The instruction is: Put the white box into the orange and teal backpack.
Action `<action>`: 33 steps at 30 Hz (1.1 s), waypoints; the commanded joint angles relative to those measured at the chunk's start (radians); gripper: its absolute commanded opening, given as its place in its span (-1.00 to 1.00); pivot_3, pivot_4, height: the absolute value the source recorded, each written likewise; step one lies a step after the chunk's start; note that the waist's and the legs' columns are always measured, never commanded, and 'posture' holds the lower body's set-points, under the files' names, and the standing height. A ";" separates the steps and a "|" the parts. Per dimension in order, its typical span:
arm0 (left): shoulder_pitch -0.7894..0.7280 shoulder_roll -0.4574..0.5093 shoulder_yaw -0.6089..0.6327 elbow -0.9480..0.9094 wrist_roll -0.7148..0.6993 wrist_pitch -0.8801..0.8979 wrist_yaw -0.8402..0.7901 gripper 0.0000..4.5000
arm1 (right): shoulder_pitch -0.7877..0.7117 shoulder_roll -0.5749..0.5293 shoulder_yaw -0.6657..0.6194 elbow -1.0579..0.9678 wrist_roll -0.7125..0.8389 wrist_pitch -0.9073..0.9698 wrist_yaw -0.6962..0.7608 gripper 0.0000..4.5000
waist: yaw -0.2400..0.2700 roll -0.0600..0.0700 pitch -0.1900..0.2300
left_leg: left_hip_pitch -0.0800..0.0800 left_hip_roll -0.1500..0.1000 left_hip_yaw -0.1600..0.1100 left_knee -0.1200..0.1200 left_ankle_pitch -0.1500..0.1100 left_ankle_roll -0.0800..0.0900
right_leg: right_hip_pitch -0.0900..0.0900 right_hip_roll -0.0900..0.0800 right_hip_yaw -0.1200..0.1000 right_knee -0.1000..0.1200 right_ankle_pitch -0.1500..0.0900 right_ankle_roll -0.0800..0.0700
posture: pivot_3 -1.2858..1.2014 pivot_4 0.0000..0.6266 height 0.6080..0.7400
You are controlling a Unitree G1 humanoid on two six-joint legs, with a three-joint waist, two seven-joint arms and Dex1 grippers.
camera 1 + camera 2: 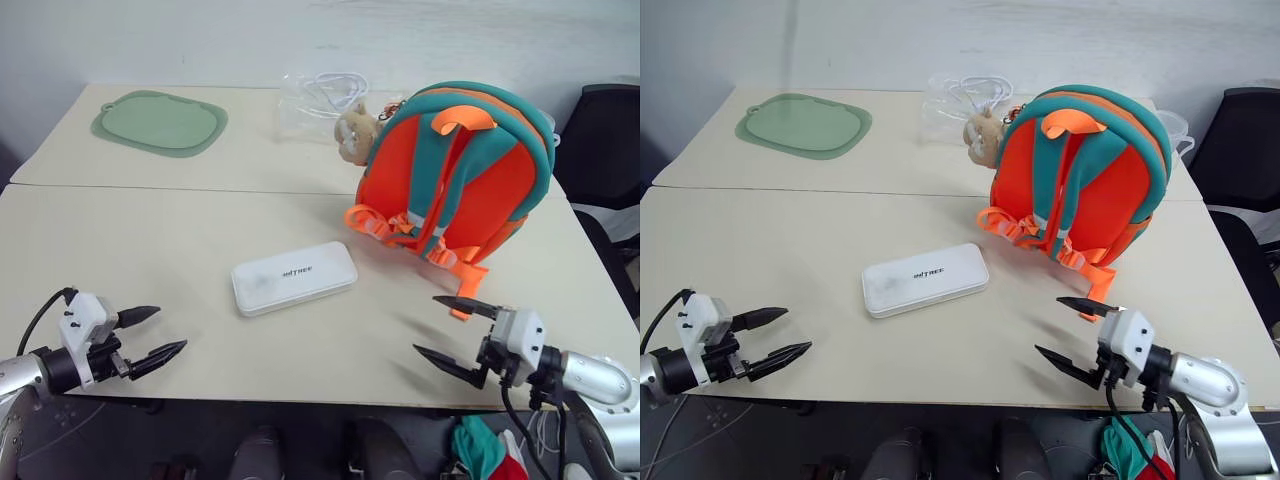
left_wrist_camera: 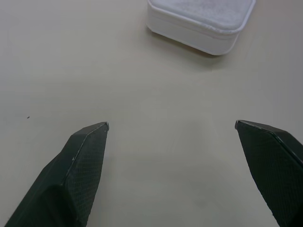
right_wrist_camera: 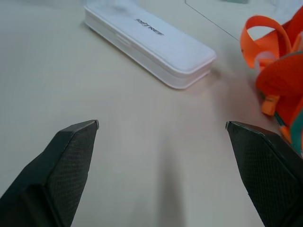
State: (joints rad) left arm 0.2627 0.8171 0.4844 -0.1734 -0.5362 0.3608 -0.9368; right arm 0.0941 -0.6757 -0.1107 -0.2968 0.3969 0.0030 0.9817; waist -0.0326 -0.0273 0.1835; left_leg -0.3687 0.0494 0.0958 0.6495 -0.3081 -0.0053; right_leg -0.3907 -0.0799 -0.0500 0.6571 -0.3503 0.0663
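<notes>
The white box [image 1: 293, 278] is lying flat mid-tabletop, lettering up, slightly askew to the near edge. The orange and teal backpack [image 1: 455, 170] is standing upright toward the right edge — straps facing forward, plush toy hanging behind.

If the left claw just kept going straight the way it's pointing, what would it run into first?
Most likely the white box. The left claw is open and empty, with bare table between its tips and the box's near corner. Depth is hard to judge, so it might only clip that corner.

The white box [image 1: 293, 277] lies on the table [image 1: 150, 250], left of and before the backpack [image 1: 455, 170].
</notes>
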 commanded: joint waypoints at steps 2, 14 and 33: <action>-0.043 -0.010 0.056 -0.087 -0.082 0.086 0.057 0.59 | -0.178 -0.004 0.110 -0.020 0.020 0.217 -0.023 0.70 | 0.002 0.000 0.000 | 0.000 0.000 0.000 0.000 0.000 0.000 | 0.000 0.000 0.000 0.001 0.000 0.000 | 0.03 -0.52 1.00; -0.185 -0.108 -0.125 -0.097 0.080 0.128 0.294 -0.99 | -0.507 0.156 0.303 0.264 -0.318 0.269 -0.278 -1.00 | 0.004 0.000 0.000 | -0.003 -0.001 0.000 0.001 0.002 -0.004 | -0.002 0.000 0.000 0.000 0.000 0.000 | 0.03 -0.52 1.00; -0.368 -0.219 -0.317 -0.131 0.139 0.308 0.426 -0.99 | -0.455 0.238 0.357 0.184 -0.280 0.286 -0.159 -1.00 | 0.004 0.000 0.000 | -0.003 -0.001 0.001 0.002 0.003 -0.005 | -0.002 0.001 0.000 0.001 0.000 0.000 | 0.03 -0.52 1.00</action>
State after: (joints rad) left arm -0.0812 0.5862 0.1756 -0.2984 -0.3972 0.6884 -0.4832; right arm -0.3777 -0.4294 0.2314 -0.0267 0.0645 0.2785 0.7660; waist -0.0283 -0.0276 0.1833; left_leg -0.3717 0.0489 0.0964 0.6510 -0.3051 -0.0102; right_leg -0.3926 -0.0793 -0.0503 0.6584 -0.3501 0.0667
